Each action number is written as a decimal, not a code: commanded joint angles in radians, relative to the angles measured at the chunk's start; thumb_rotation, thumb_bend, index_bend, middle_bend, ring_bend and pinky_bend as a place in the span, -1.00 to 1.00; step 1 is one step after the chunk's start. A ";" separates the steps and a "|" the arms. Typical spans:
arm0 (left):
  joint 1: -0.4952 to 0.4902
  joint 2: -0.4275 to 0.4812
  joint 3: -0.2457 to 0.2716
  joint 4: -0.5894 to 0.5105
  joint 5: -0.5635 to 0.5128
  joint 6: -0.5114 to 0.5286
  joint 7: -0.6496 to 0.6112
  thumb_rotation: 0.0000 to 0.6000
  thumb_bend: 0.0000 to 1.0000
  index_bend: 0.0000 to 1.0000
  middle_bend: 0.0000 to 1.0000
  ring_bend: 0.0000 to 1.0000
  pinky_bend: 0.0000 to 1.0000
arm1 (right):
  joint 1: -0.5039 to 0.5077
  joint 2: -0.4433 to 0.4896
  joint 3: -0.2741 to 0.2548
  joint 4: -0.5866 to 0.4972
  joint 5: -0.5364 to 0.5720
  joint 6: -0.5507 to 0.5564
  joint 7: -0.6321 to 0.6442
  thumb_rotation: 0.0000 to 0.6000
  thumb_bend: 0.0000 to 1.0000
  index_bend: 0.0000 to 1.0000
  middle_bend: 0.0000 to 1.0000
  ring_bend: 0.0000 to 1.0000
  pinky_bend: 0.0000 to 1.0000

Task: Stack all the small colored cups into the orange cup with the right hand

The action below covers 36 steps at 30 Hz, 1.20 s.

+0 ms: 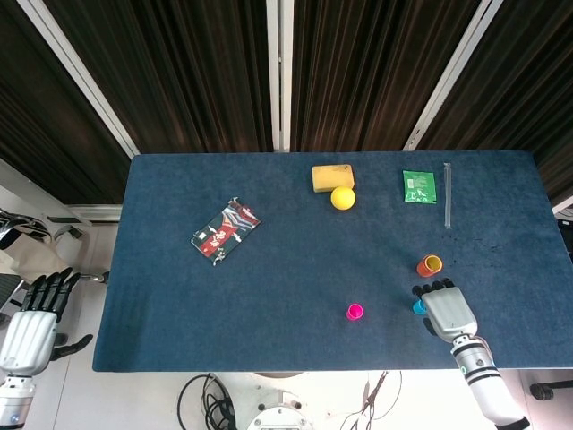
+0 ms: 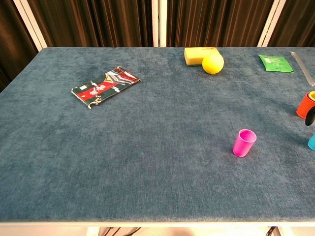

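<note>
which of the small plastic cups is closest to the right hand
The small blue plastic cup, partly hidden under the right hand; the orange cup and pink cup stand clear of it.

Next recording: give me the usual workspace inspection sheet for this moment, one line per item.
Surface: dark blue cloth-covered table, flat.
Job's things: small orange cup upright with a yellow cup inside; small pink cup upright, alone; small cyan cup mostly hidden by the right hand.
Clutter: yellow sponge touching yellow ball; green packet; clear ruler; patterned red-and-black packet.
Hands: right hand over the cyan cup, grasp cannot be told; left hand off the table, fingers apart, holding nothing.
Cables: loops under the near table edge.
Surroundings: dark curtains with white frames.
</note>
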 commanded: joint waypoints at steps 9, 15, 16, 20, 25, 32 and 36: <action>0.000 0.000 0.001 0.003 0.002 0.000 -0.005 1.00 -0.86 -0.93 -1.00 -1.00 -1.00 | -0.005 -0.019 0.006 0.009 0.009 0.008 -0.030 1.00 -0.46 -0.28 -0.19 -0.33 -0.51; 0.000 0.000 0.001 0.003 0.002 0.000 -0.005 1.00 -0.86 -0.93 -1.00 -1.00 -1.00 | -0.009 -0.021 0.012 0.011 0.005 0.015 -0.028 1.00 -0.44 -0.20 -0.15 -0.27 -0.49; 0.001 0.000 0.000 0.003 0.002 0.001 -0.006 1.00 -0.86 -0.93 -1.00 -1.00 -1.00 | -0.010 -0.019 0.014 0.009 0.002 0.018 -0.026 1.00 -0.43 -0.19 -0.15 -0.26 -0.48; 0.000 0.001 0.000 0.002 0.001 0.000 -0.004 1.00 -0.86 -0.93 -1.00 -1.00 -1.00 | -0.014 -0.008 0.020 -0.003 -0.012 0.033 -0.015 1.00 -0.42 -0.14 -0.15 -0.25 -0.48; 0.001 0.000 0.000 0.000 0.004 0.002 -0.003 1.00 -0.86 -0.93 -1.00 -1.00 -1.00 | -0.019 -0.006 0.021 0.001 -0.015 0.033 -0.009 1.00 -0.40 -0.03 -0.14 -0.19 -0.43; 0.005 0.005 0.002 -0.003 0.003 0.006 -0.002 1.00 -0.86 -0.93 -1.00 -1.00 -1.00 | -0.022 0.016 0.047 -0.026 -0.032 0.057 0.020 1.00 -0.39 0.00 -0.13 -0.16 -0.42; 0.001 0.006 0.000 -0.007 0.008 0.005 0.000 1.00 -0.86 -0.93 -1.00 -1.00 -1.00 | -0.021 0.065 0.086 -0.079 -0.050 0.094 0.052 1.00 -0.39 0.00 -0.13 -0.16 -0.41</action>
